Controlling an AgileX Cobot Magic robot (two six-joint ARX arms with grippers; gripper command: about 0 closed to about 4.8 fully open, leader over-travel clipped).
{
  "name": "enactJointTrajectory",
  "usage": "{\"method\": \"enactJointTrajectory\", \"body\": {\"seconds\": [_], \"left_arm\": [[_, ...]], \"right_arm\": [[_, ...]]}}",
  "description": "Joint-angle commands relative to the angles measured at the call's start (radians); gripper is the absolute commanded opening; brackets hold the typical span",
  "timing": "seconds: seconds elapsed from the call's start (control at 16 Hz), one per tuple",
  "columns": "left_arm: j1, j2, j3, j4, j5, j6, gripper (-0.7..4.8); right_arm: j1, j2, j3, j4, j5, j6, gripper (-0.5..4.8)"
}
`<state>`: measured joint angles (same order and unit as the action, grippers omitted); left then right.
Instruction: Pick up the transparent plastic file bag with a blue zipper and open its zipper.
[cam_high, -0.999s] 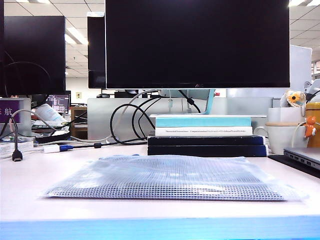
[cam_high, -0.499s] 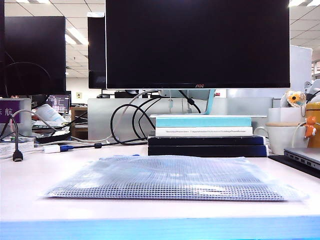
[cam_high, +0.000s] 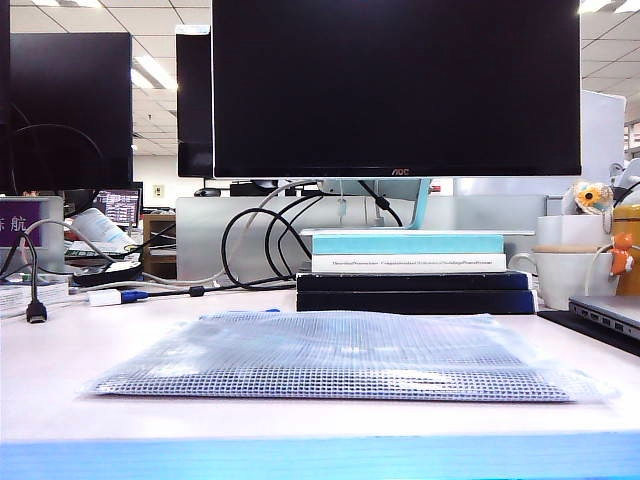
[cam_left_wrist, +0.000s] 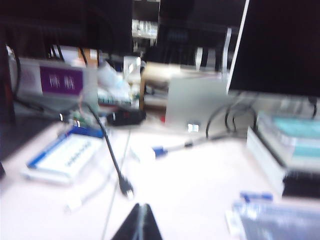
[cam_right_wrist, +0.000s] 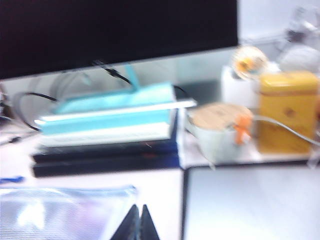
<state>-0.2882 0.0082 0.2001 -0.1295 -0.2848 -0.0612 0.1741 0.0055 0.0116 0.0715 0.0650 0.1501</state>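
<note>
The transparent plastic file bag (cam_high: 340, 355) lies flat on the pale desk, in front of the stacked books. Its blue zipper (cam_high: 240, 314) runs along the far edge. Neither arm shows in the exterior view. In the left wrist view, my left gripper (cam_left_wrist: 142, 207) is shut and empty above bare desk, with a corner of the bag (cam_left_wrist: 280, 222) and a blue end piece (cam_left_wrist: 256, 196) off to one side. In the right wrist view, my right gripper (cam_right_wrist: 139, 209) is shut and empty, just past the bag's (cam_right_wrist: 60, 210) blue-edged corner (cam_right_wrist: 127, 189).
A big dark monitor (cam_high: 395, 90) stands behind a stack of teal, white and dark books (cam_high: 410, 268). Right of them are a white cup (cam_high: 565, 275), a yellow tin (cam_right_wrist: 287, 110) and a closed laptop (cam_high: 610, 315). Cables (cam_high: 35, 310) and a blue-tipped plug (cam_high: 125, 296) lie at the left.
</note>
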Motion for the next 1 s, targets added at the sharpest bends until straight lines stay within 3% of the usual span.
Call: {"method": "enactJointTrajectory", "body": {"seconds": [0.06,0.5,0.69,1.0], "left_arm": [[0.000,-0.006,-0.038,0.049,0.016,0.009,-0.06],[0.001,-0.006,-0.193,0.114,0.039,0.054,-0.06],[0.001,-0.006,-0.193,0.104,0.024,0.148,-0.06],[0.001,-0.006,-0.193,0.098,-0.221,0.158,-0.05]], "right_arm": [[0.000,0.000,-0.006,-0.047,0.023,0.005,-0.07],[0.000,0.000,-0.006,-0.149,0.030,0.005,-0.07],[0.000,0.000,-0.006,-0.175,0.034,0.005,-0.07],[0.000,0.000,-0.006,-0.172,0.029,0.008,-0.07]]}}
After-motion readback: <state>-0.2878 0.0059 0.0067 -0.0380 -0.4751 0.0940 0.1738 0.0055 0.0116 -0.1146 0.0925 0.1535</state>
